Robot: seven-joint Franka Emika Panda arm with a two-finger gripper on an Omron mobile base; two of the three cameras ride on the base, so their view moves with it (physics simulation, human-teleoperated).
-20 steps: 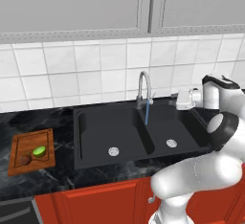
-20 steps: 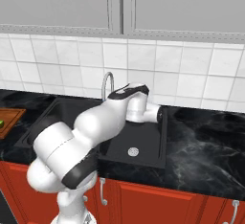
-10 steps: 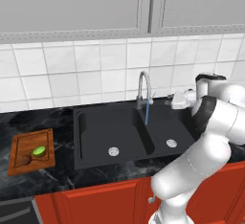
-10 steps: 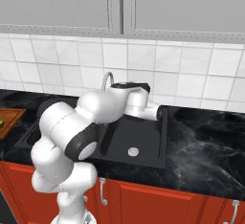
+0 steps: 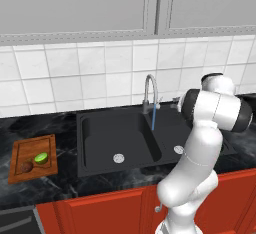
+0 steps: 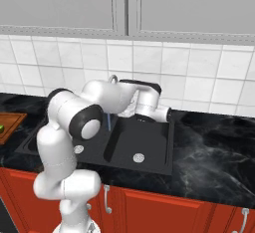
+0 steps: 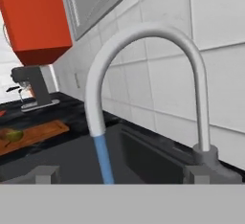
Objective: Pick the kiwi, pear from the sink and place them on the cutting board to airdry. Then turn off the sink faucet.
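A: Left base view, quick. Water point(image 5: 153, 120) is running from the sink faucet point(image 5: 149, 92) into the sink point(image 5: 100, 145), near the divider. The cutting board point(image 5: 18, 153) is sitting well to the left on the counter, with a green fruit point(image 5: 41, 157), probably the pear, and a brown one, likely the kiwi point(image 5: 26, 167), lying on it.

B: So only the shutoff is remaining, I'd judge. Gripper?

A: The arm is folding over at the right of the faucet and hiding the hand there. Right base view: the wrist is hanging over the far edge of the sink, just right of the faucet point(image 6: 113, 79); the fingers are hidden behind the wrist.

B: Hand view?

A: The camera is looking along the gripper point(image 7: 120, 174) at the gooseneck point(image 7: 143, 65), close up. The two grey tips are standing apart at the bottom, one on each side of the stream point(image 7: 104, 158), nothing between them. The faucet base point(image 7: 208, 158) is sitting at the lower right. I can't make out the lever.

B: Risks?

A: Since the lever is hard to locate, the hand is likely to be pushing on the spout or base instead, swinging the spout while water keeps flowing. Coming in too far right, the fingers could be jamming against the tiled wall point(image 7: 225, 74). A glancing push may only half close the valve.
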